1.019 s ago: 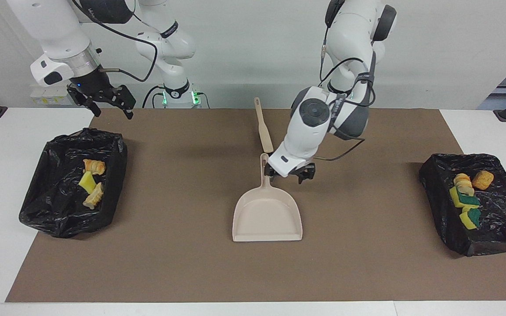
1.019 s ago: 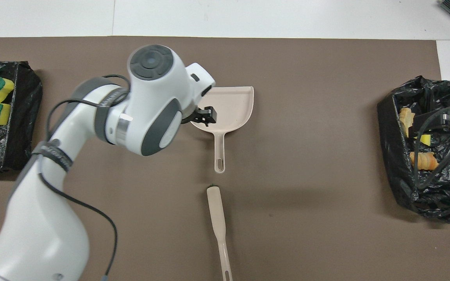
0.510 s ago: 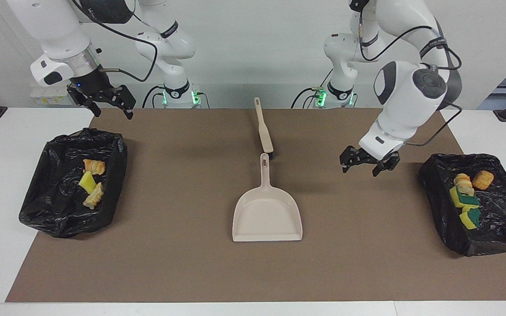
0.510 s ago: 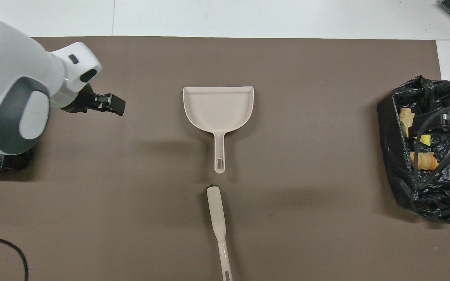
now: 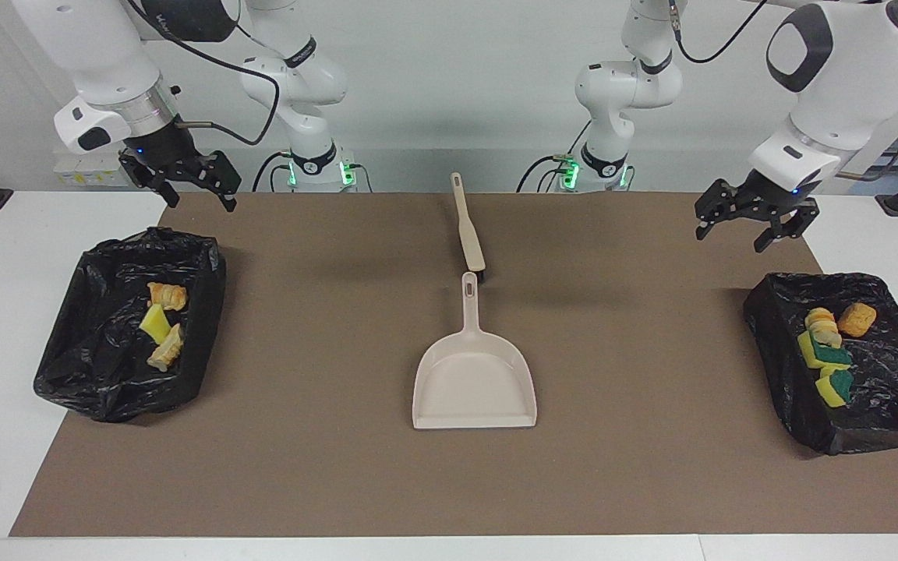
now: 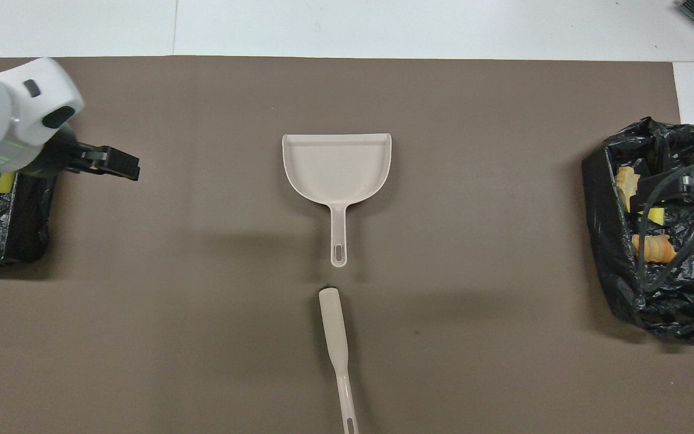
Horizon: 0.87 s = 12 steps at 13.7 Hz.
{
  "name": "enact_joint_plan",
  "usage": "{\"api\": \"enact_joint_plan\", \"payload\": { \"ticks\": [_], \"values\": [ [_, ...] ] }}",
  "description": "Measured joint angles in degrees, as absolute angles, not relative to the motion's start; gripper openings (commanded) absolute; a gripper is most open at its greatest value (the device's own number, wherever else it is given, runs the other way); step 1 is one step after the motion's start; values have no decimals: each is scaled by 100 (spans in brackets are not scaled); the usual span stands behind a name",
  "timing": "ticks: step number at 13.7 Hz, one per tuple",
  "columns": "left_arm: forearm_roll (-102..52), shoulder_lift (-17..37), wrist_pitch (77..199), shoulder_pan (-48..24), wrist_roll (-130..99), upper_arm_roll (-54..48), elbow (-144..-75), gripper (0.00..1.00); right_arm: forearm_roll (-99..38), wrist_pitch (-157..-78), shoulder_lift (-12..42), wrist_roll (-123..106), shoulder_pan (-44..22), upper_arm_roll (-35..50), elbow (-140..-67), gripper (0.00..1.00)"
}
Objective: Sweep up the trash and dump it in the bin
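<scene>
Seven scraps of trash show in the facing view, three in the black-lined bin at the right arm's end and four in the bin at the left arm's end; the right gripper hangs spread and empty over the mat by its bin, the left gripper likewise, while one dustpan and one brush lie mid-mat. Overhead, the left gripper hangs spread beside its bin, the right bin holds scraps under cables, and dustpan and brush lie apart from both.
</scene>
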<state>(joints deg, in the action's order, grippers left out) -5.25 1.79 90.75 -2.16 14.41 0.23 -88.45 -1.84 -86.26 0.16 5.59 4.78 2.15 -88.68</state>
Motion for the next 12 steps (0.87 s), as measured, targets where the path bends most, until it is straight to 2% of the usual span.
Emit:
{"api": "enact_joint_plan", "payload": {
  "ticks": [4,12],
  "values": [
    [-466,-188,8644,-206,1461,-15,-8800,100,-184,-8626,16,559,478,215,-8868,100],
    [-280,-21,8430,-207,1152,-26,-8391,100,-184,-8626,16,559,478,215,-8868,100]
  ]
}}
